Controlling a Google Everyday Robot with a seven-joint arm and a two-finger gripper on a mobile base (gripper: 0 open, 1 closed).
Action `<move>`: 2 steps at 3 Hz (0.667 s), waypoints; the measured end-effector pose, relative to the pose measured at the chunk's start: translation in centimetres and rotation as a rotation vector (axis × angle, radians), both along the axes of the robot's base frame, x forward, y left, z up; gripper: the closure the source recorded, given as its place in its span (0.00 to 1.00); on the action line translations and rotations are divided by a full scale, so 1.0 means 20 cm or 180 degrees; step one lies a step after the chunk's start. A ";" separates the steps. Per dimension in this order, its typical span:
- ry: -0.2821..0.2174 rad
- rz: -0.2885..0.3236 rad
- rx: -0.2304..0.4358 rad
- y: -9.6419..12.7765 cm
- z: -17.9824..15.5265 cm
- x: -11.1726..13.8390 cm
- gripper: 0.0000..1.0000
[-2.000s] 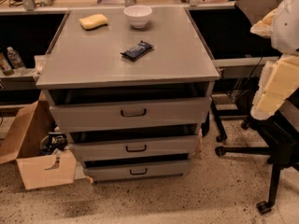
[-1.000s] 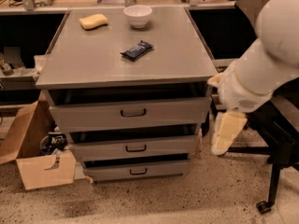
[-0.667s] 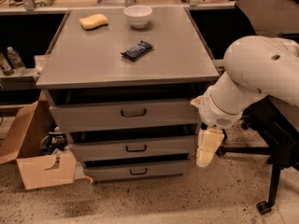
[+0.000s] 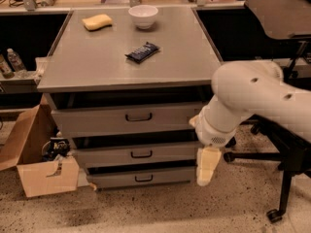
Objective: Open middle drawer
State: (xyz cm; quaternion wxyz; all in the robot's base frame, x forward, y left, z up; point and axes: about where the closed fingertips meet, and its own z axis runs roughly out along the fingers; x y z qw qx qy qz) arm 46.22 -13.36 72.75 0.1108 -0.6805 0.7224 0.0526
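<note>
The grey metal cabinet [image 4: 126, 67] has three stacked drawers. The middle drawer [image 4: 112, 155] has a mid-height flat front and a small dark loop handle [image 4: 141, 154] at its centre, with a dark gap above it. The taller top drawer [image 4: 97, 120] is above it and the slimmer bottom drawer [image 4: 116, 178] is below. My gripper [image 4: 208, 166] hangs down from the white arm [image 4: 252, 96]. It is at the cabinet's right front corner, level with the middle and bottom drawer fronts, well right of the handle and not touching it.
On the cabinet top lie a yellow sponge [image 4: 97, 22], a white bowl [image 4: 143, 16] and a dark snack bar [image 4: 142, 51]. An open cardboard box [image 4: 39, 169] stands on the floor at the left. A black office chair [image 4: 286, 178] stands at the right.
My arm has swung in from the right edge, leftward and down. The gripper now hangs by the cabinet's right front corner. The drawers have not moved.
</note>
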 end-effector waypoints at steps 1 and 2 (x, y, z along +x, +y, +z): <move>0.0209 0.0234 -0.0090 0.10 -0.41 -0.07 0.00; 0.0270 0.0287 -0.0082 0.12 -0.82 -0.12 0.00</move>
